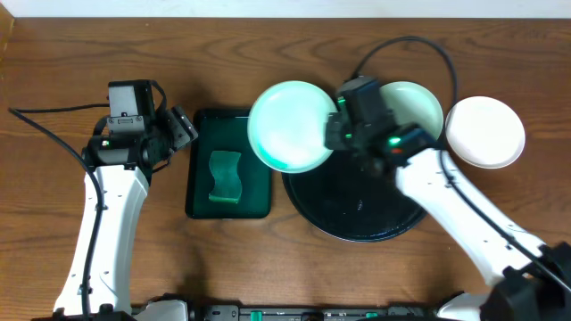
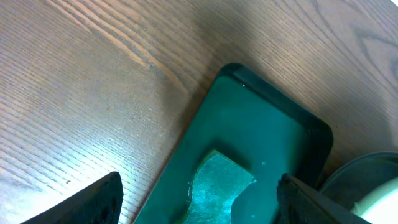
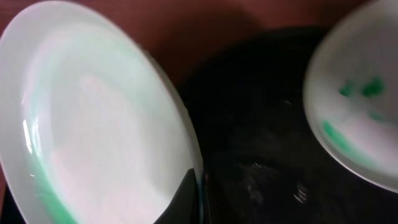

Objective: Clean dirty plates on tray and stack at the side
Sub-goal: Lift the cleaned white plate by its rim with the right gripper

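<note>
A brown wooden table (image 1: pixel 53 71) with strong dark grain is filling the overhead view, with a pale strip (image 1: pixel 268 7) running along its far edge at 12 o'clock. Black cables (image 1: pixel 53 111) are trailing over the wood on the left and looping above the right arm.

Just right of the table's centre, the round glossy black tray (image 1: pixel 357 209) is lying flat. The right pincer (image 1: pixel 337 129) is clenched on the rim of one white plate (image 1: pixel 287 125), holding it raised at the tray's 10 o'clock, where it is overhanging the tray's rim and the near corner of the green tray (image 1: pixel 201 178). In the right wrist view, this held plate (image 3: pixel 93 124) is showing a green tinge along its lower edge, with the pincer's (image 3: pixel 198 196) dark fingertip pressed on the rim.

A second plate (image 1: pixel 417 105), partly hidden behind the right arm, is sitting at the black tray's 1 o'clock; in the right wrist view it (image 3: pixel 354 106) is showing teal-green smears. A third plate (image 1: pixel 484 132), plain white, is resting on the bare wood at the tray's 2 o'clock, just beside the second.

The rectangular green tray is lying at the black tray's 9 o'clock, with a wavy green sponge (image 1: pixel 225 176) inside. The left pincer (image 1: pixel 183 127) is hanging released at the green tray's 10 o'clock, holding nothing; its wrist view is showing the jaws spread wide above the sponge (image 2: pixel 217 186).
</note>
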Robot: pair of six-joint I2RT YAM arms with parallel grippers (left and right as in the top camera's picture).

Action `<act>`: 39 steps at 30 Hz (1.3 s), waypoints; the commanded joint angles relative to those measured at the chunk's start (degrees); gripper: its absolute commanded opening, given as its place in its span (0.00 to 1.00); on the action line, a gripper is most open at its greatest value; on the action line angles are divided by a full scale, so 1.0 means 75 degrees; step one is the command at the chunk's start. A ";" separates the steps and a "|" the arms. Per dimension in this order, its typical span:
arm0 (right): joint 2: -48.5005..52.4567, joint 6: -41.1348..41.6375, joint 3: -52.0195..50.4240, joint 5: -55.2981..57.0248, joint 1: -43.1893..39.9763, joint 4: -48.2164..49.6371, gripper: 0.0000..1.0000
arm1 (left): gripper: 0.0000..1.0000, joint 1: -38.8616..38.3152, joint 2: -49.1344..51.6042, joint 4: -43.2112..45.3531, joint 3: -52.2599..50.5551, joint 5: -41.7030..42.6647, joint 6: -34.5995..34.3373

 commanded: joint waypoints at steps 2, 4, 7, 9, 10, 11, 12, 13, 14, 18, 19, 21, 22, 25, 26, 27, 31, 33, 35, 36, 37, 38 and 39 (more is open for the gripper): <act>0.0510 0.0370 0.0152 0.1679 0.0877 0.0635 0.01 | 0.80 0.0026 0.0012 -0.0015 0.0067 -0.0047 -0.0032; 0.0662 0.0256 0.0152 0.2349 0.1204 0.0906 0.01 | 0.80 0.0026 0.0012 -0.0017 0.0067 -0.0047 -0.0032; 0.0848 -0.0262 0.0152 0.3413 0.1696 0.1373 0.01 | 0.80 0.0026 0.0012 -0.0017 0.0067 -0.0047 -0.0032; 0.0866 -0.0726 0.0152 0.4074 0.1982 0.1676 0.01 | 0.80 0.0026 0.0009 -0.0017 0.0067 -0.0047 -0.0035; 0.0863 -0.0991 0.0152 0.4357 0.2095 0.1853 0.01 | 0.80 0.0026 0.0012 -0.0017 0.0067 -0.0047 -0.0035; 0.0863 -0.1343 0.0152 0.4622 0.2206 0.2081 0.01 | 0.80 0.0026 0.0009 -0.0017 0.0067 -0.0047 -0.0032; 0.0860 -0.1853 0.0152 0.4884 0.2334 0.2416 0.01 | 0.80 0.0026 0.0009 -0.0017 0.0067 -0.0047 -0.0032; 0.0860 -0.2433 0.0152 0.5088 0.2457 0.2771 0.01 | 0.80 0.0026 0.0012 -0.0017 0.0067 -0.0044 -0.0032; 0.0863 -0.2914 0.0152 0.5243 0.2550 0.3069 0.01 | 0.80 0.0026 0.0012 -0.0017 0.0067 -0.0047 -0.0035; 0.0860 -0.5039 0.0152 0.5898 0.2946 0.4441 0.01 | 0.80 0.0026 0.0012 -0.0017 0.0067 -0.0047 -0.0035; 0.0863 -0.5581 0.0152 0.5974 0.3037 0.4800 0.01 | 0.80 0.0026 0.0012 -0.0017 0.0067 -0.0047 -0.0035; 0.0863 -0.6458 0.0152 0.5971 0.3168 0.5406 0.01 | 0.80 0.0026 0.0012 -0.0017 0.0067 -0.0047 -0.0035; 0.0863 -0.6918 0.0152 0.5971 0.3235 0.5738 0.01 | 0.80 0.0026 0.0009 -0.0017 0.0067 -0.0047 -0.0035; 0.0863 -0.8212 0.0152 0.5963 0.3381 0.6712 0.01 | 0.80 0.0026 0.0012 -0.0017 0.0067 -0.0047 -0.0035; 0.0863 -0.8574 0.0152 0.5960 0.3416 0.6956 0.01 | 0.80 0.0026 0.0012 -0.0017 0.0067 -0.0047 -0.0035; 0.0863 -0.8988 0.0152 0.5925 0.3453 0.7227 0.01 | 0.80 0.0026 0.0012 -0.0017 0.0067 -0.0047 -0.0035; 0.0863 -1.0276 0.0152 0.5636 0.3567 0.7936 0.01 | 0.80 0.0026 0.0009 -0.0017 0.0067 -0.0047 -0.0035; 0.0863 -1.0593 0.0152 0.5584 0.3634 0.8128 0.01 | 0.80 0.0026 0.0012 -0.0017 0.0067 -0.0044 -0.0035; 0.0863 -1.0698 0.0152 0.5587 0.3692 0.8198 0.01 | 0.80 0.0026 0.0012 -0.0017 0.0067 -0.0047 -0.0035; 0.0863 -1.0695 0.0152 0.5590 0.3716 0.8195 0.01 | 0.80 0.0026 0.0012 -0.0017 0.0067 -0.0047 -0.0032; 0.0863 -1.0692 0.0152 0.5590 0.3733 0.8192 0.01 | 0.80 0.0026 0.0009 -0.0017 0.0067 -0.0047 -0.0035; 0.0863 -1.0687 0.0149 0.5592 0.3742 0.8189 0.01 | 0.80 0.0026 0.0012 -0.0017 0.0067 -0.0047 -0.0035; 0.0863 -1.0643 0.0149 0.5590 0.3748 0.8189 0.01 | 0.80 0.0026 0.0012 -0.0017 0.0067 -0.0047 -0.0032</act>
